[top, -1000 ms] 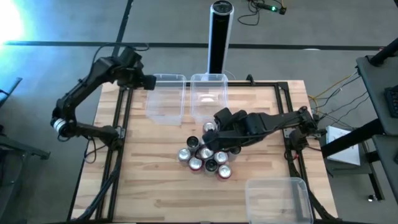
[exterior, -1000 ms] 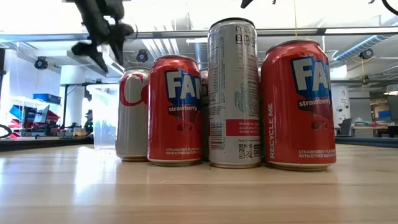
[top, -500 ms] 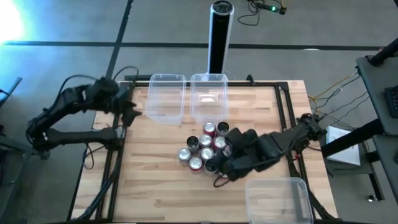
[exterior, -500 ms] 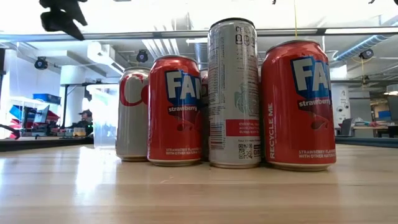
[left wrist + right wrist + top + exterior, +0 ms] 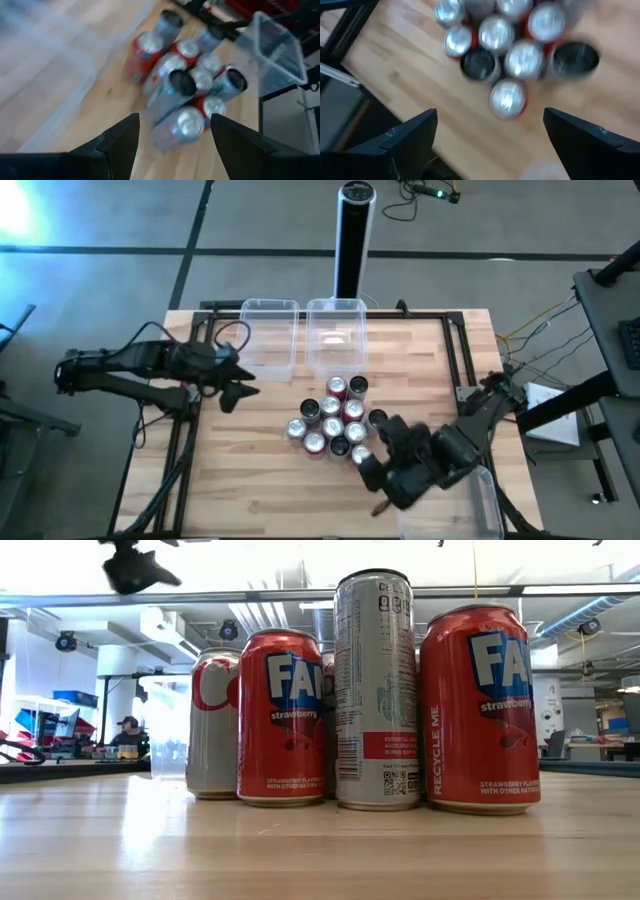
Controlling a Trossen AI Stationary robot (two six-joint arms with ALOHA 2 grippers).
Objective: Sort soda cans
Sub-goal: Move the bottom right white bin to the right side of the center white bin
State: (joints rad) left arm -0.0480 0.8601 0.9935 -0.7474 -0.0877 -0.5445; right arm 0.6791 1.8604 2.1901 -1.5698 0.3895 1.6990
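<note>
Nearest the front edge of the table (image 5: pixel 250 480), a clear bin (image 5: pixel 445 495) sits at the right corner, and nothing shows inside the part of it not covered by the right arm. The right gripper (image 5: pixel 378 485) hovers just beside that bin, in front of the cluster, its fingers spread wide and holding nothing.

In the middle of the table the soda cans (image 5: pixel 333 427) stand upright in one tight bunch, red, silver and black ones mixed together and touching. From table height the red ones and a taller silver one line up side by side.

The left gripper (image 5: pixel 236 388) hangs over the left side of the table, well apart from the cans, its fingers parted and empty.

At the far edge two more clear bins (image 5: pixel 300 335) sit side by side, and both look empty.

So the sorting seems barely begun: no can is visibly in any bin, and the whole bunch is left to separate.
</note>
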